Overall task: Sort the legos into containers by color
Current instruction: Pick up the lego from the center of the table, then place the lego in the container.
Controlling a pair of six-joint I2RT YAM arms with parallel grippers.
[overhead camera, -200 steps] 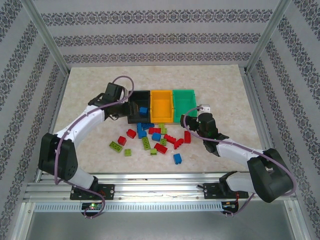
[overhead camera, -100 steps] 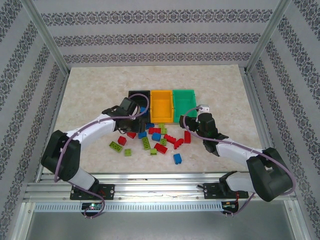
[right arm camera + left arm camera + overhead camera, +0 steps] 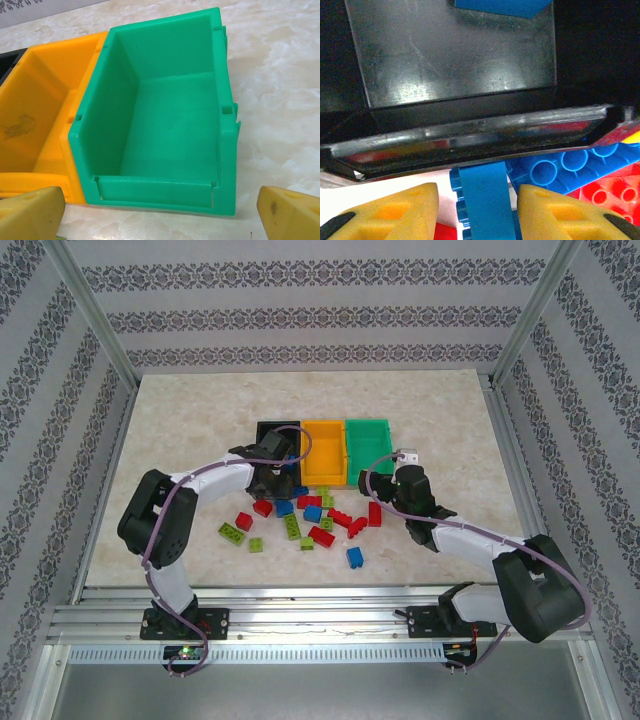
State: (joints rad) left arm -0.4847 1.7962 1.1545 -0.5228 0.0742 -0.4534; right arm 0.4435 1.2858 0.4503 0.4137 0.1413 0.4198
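The black bin, orange-yellow bin and green bin stand in a row. One blue lego lies in the black bin. Red, blue and lime legos lie scattered in front of the bins. My left gripper is low at the black bin's near wall. In the left wrist view it is open around a blue lego, with a small gap on each side. My right gripper stands wide open just in front of the green bin, which holds nothing.
Lime legos and a red one lie left of the pile. A lone blue lego is nearer the table's front edge. A red lego sits close under my right arm. Patterned walls and metal posts enclose the table.
My left arm has come back from over the black bin and dropped to its near side. Its jaws have narrowed round a blue lego. The right arm has not moved.
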